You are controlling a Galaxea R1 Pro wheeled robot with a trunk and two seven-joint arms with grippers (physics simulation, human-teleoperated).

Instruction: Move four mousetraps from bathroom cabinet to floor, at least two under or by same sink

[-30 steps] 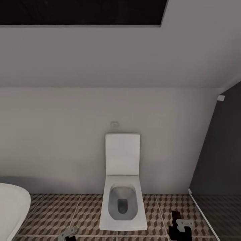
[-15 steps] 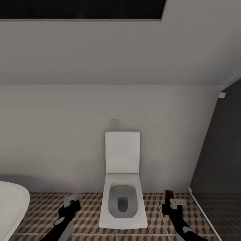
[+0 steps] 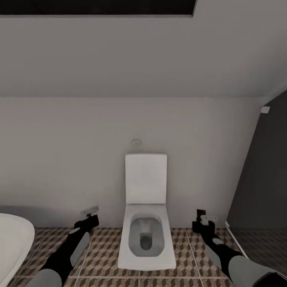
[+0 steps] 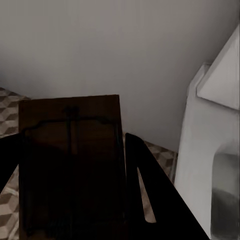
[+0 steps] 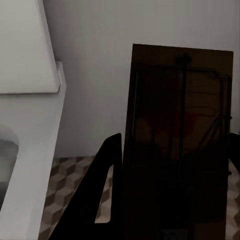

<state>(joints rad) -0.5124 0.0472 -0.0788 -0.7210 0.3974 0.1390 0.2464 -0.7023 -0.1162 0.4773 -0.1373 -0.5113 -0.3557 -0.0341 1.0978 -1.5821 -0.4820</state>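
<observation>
Up ahead, a white toilet [image 3: 146,223] stood against the wall on the bathroom floor [image 3: 101,255], lid raised. Each arm reached forward beside it. The left pincer [image 3: 90,212] gripped one mousetrap [image 4: 70,165] between its dark fingers [image 4: 150,200]; the right pincer [image 3: 206,220] clamped another mousetrap [image 5: 180,145]. Both boards were held above the tiles.

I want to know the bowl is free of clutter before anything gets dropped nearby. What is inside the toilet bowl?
The toilet has its lid raised, and the bowl shows a bare grey basin with a darker drain opening at its bottom. Nothing lies in it. Under the rim and down the drain is hidden.
</observation>
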